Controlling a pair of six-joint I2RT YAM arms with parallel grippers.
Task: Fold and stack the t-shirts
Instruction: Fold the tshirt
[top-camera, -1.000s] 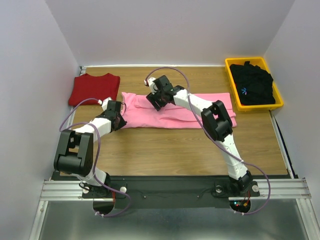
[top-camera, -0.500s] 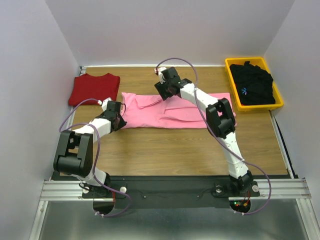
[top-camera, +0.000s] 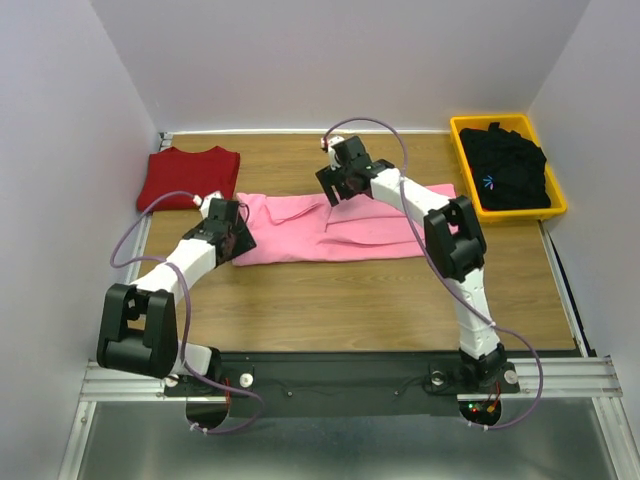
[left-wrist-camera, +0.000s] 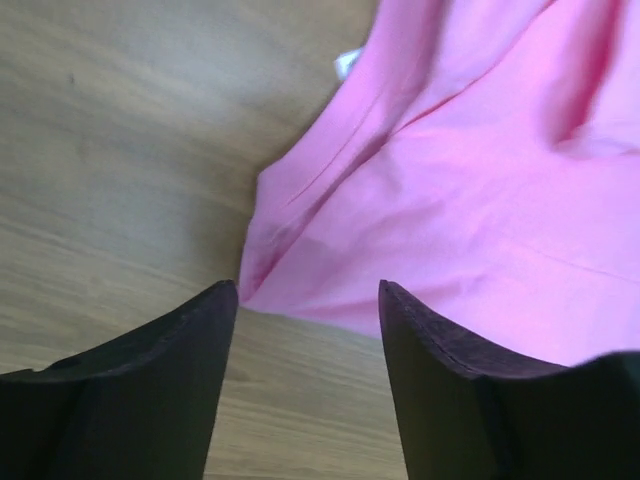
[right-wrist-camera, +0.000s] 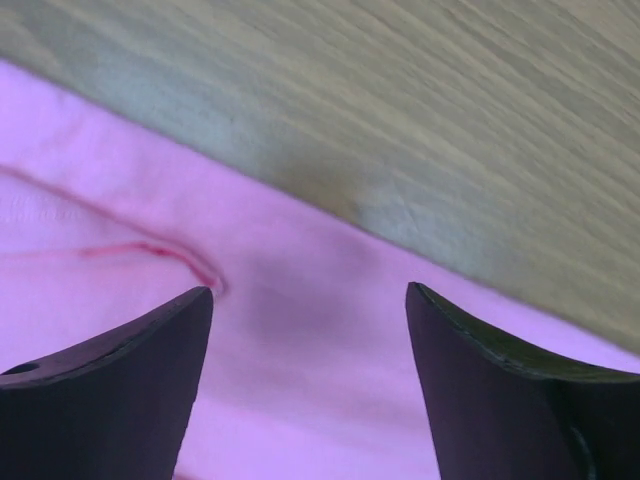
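The light pink t-shirt (top-camera: 340, 228) lies as a long folded strip across the middle of the table. My left gripper (top-camera: 236, 240) is open at the strip's left end, just above its near corner (left-wrist-camera: 262, 275), holding nothing. My right gripper (top-camera: 336, 193) is open over the strip's far edge (right-wrist-camera: 330, 290), holding nothing. The dark red t-shirt (top-camera: 188, 177) lies folded at the far left. The black t-shirt with a small blue mark (top-camera: 508, 166) sits crumpled in a yellow bin (top-camera: 466, 160).
The yellow bin stands at the far right corner. White walls enclose the table on three sides. Bare wooden tabletop (top-camera: 340, 300) lies between the pink strip and the arm bases.
My right gripper moved right and back along the pink shirt's far edge. My left gripper pulled the strip's left end leftward and let go, and that end has shifted and bunched slightly.
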